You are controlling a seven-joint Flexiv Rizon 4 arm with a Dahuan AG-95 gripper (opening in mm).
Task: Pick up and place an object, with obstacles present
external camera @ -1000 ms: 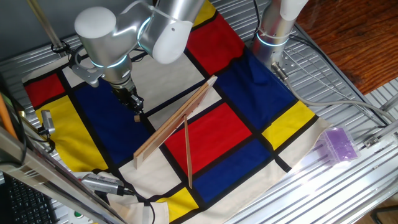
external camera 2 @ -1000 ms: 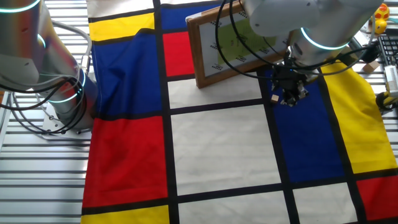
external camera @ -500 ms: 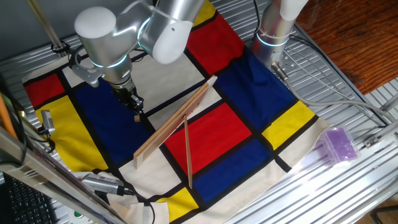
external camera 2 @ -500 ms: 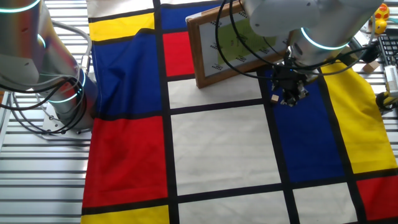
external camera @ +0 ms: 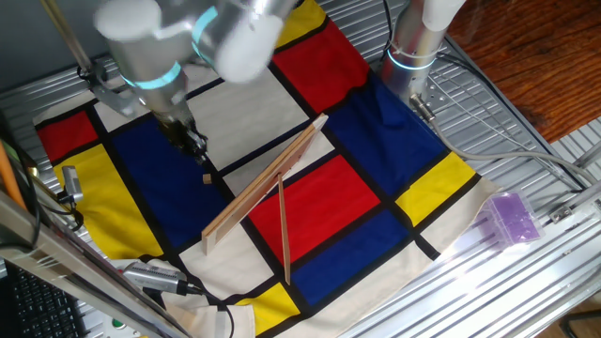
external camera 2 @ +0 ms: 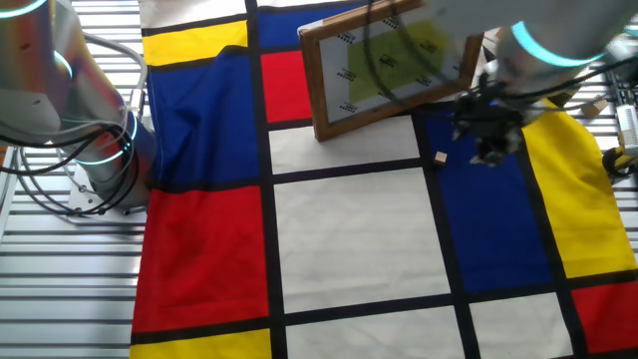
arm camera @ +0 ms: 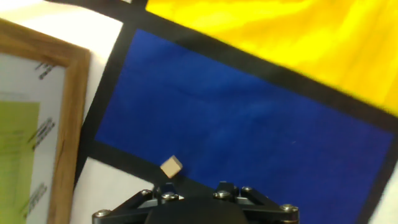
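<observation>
The tiny tan wooden cube lies loose on the cloth at the edge of a blue patch, close to the foot of the wooden picture frame. It also shows in the other fixed view and in the hand view. My gripper hangs a little above and beside the cube, blurred by motion, not touching it; its jaws look apart and empty. It is right of the cube in the other fixed view. The narrower strip stands on edge in front of the frame.
The picture frame's face fills the left of the hand view. A second arm's base stands at the back. A purple translucent box sits on the metal rails at right. Cables lie at the front left.
My arm has lifted and pulled back from the cube, and is blurred by motion. The cube stays where it was on the cloth. The frame and the strip have not moved.
</observation>
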